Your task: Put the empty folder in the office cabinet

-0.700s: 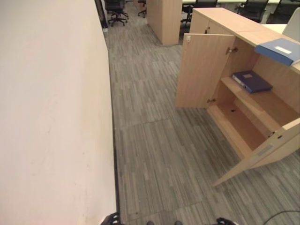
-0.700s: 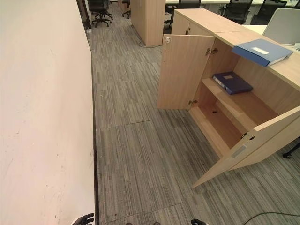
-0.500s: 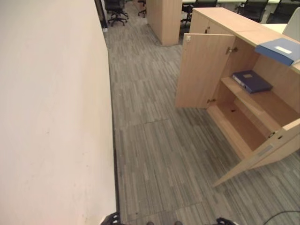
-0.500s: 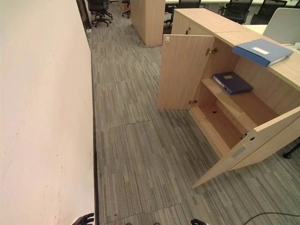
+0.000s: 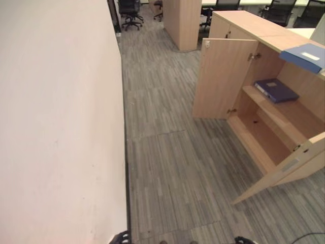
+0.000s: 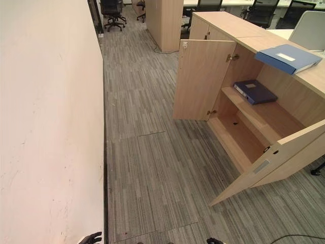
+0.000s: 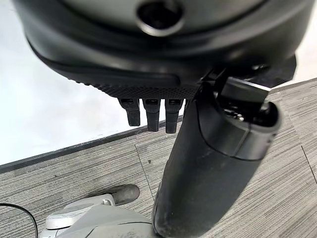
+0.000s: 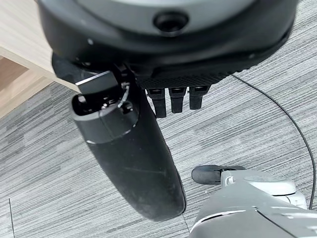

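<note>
One light-blue folder (image 6: 286, 57) lies flat on the cabinet (image 6: 223, 23) top; both hands' fingers (image 7: 151, 113) hang released, empty.

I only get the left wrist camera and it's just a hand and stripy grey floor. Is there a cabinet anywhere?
Observer: Yes. In the right eye view an office cabinet stands ahead on the robot's right, with its doors swung open.
Operator: Ooh, is there a folder inside?
Observer: A dark blue folder lies flat on the upper shelf inside.
Operator: Is that the only one?
Observer: No. A light blue folder lies on top of the cabinet, above that shelf.
</note>
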